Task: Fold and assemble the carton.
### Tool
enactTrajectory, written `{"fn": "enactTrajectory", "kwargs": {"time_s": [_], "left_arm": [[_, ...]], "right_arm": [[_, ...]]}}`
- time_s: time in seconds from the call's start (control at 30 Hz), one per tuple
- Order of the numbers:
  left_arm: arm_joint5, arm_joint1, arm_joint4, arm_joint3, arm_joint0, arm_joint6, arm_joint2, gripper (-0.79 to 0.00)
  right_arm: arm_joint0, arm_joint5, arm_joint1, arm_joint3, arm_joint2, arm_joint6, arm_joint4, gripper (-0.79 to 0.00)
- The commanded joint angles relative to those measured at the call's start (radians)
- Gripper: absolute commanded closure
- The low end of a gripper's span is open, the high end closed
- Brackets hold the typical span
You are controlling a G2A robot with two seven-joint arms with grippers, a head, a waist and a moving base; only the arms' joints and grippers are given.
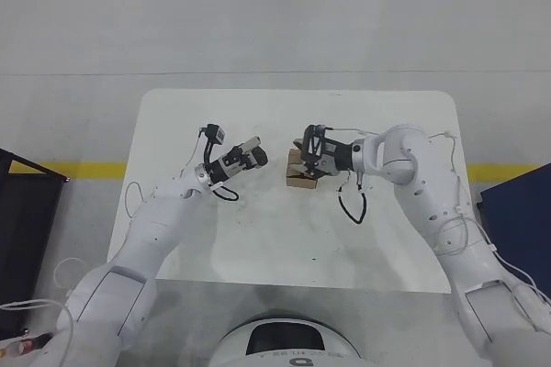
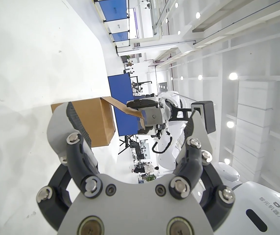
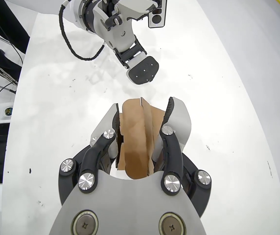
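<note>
A small brown carton [image 1: 301, 178] stands near the middle of the white table [image 1: 367, 248]. My right gripper [image 1: 305, 156] comes in from the right and is open around the carton's raised flaps [image 3: 135, 133], which stand loosely between its fingers [image 3: 176, 113]. From the left wrist view the carton [image 2: 93, 121] has its box body resting on the table and one flap lifted into the right gripper [image 2: 145, 116]. My left gripper [image 1: 254, 153] hovers just left of the carton, open and holding nothing, its fingers [image 3: 143, 70] spread wide and apart from the cardboard.
A black cart [image 1: 9, 229] stands off the table's left side and a blue partition [image 1: 533, 211] off its right. Black cables [image 1: 349, 206] loop from both wrists over the table. The table's near half is bare white surface.
</note>
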Motion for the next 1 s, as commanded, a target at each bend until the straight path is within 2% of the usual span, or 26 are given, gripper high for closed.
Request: {"fn": "enactTrajectory", "kwargs": {"time_s": [0.0,0.37,0.47,0.6,0.7,0.87,0.97], "left_arm": [[-0.001,0.0,0.0,0.0,0.002,-0.001,0.0,-0.748],[0.004,0.0,0.01,-0.005,0.006,-0.004,0.0,-0.748],[0.005,-0.001,0.013,-0.009,0.009,-0.004,0.003,-0.751],[0.008,-0.003,0.02,-0.009,0.012,-0.002,0.007,-0.748],[0.009,-0.004,0.022,-0.008,0.013,0.0,0.009,-0.751],[0.011,-0.006,0.025,-0.005,0.012,0.001,0.011,-0.751],[0.013,-0.007,0.026,-0.005,0.012,0.003,0.013,-0.754]], "right_arm": [[0.007,0.006,-0.001,0.006,-0.009,0.007,-0.001,-0.299],[0.044,0.028,-0.007,0.062,-0.068,0.031,0.023,-0.265],[0.046,0.035,-0.008,0.067,-0.078,0.029,0.016,-0.197],[0.042,0.038,-0.005,0.067,-0.085,0.017,0.003,-0.148],[0.039,0.038,-0.003,0.069,-0.083,0.005,-0.002,-0.212],[0.031,0.042,0.004,0.062,-0.074,-0.017,-0.01,-0.234],[0.023,0.042,0.008,0.055,-0.069,-0.029,-0.016,-0.292]]}}
